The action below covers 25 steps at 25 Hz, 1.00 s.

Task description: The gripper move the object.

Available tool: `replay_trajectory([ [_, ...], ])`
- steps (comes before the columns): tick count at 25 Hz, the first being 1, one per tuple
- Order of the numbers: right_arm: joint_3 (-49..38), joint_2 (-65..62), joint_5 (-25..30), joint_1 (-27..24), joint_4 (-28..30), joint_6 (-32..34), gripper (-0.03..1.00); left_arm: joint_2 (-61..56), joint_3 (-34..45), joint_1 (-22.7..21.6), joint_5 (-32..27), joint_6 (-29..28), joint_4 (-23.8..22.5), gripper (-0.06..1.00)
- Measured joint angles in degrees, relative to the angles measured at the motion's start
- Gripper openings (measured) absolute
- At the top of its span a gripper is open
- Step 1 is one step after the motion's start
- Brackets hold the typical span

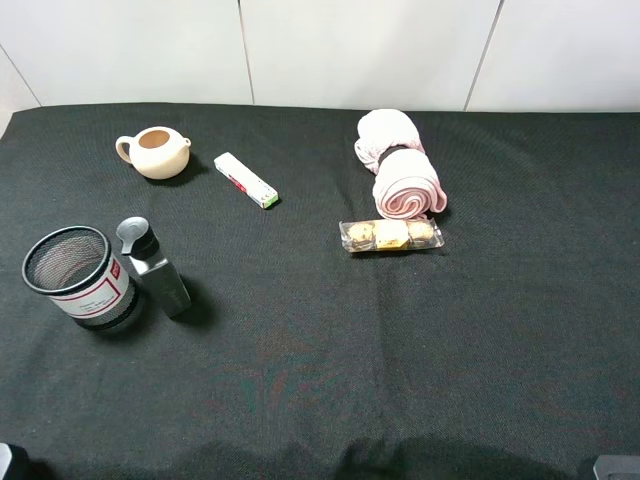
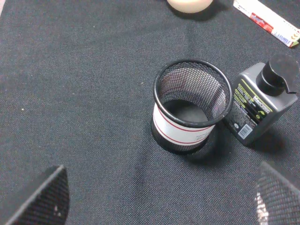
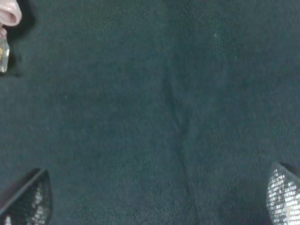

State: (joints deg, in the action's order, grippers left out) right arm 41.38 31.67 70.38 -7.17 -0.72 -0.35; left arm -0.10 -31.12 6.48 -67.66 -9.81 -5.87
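The pale-pink rolled towel point(image 1: 399, 165) lies on the black cloth at the back, right of centre, two lobes cinched by a black band. A sliver of it shows at the edge of the right wrist view point(image 3: 9, 11). My left gripper point(image 2: 159, 199) is open and empty, its fingertips point(image 2: 44, 199) spread wide over bare cloth short of the mesh cup. My right gripper point(image 3: 157, 199) is open and empty over bare cloth, far from the towel. In the exterior high view only bits of the arms show at the bottom corners.
A clear cookie packet point(image 1: 391, 235) lies just in front of the towel. A beige teapot point(image 1: 155, 152) and a white tube box point(image 1: 246, 180) sit at the back left. A black mesh cup point(image 1: 78, 276) point(image 2: 191, 105) and a grey bottle point(image 1: 155, 268) point(image 2: 260, 105) stand front left.
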Motion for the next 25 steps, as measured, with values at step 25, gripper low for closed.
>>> replay_trajectory([
  [25,-12.58,-22.39,-11.04,2.14,-0.64,-2.16,0.70,0.00,0.00,0.00,0.00,0.00,0.00,0.83],
])
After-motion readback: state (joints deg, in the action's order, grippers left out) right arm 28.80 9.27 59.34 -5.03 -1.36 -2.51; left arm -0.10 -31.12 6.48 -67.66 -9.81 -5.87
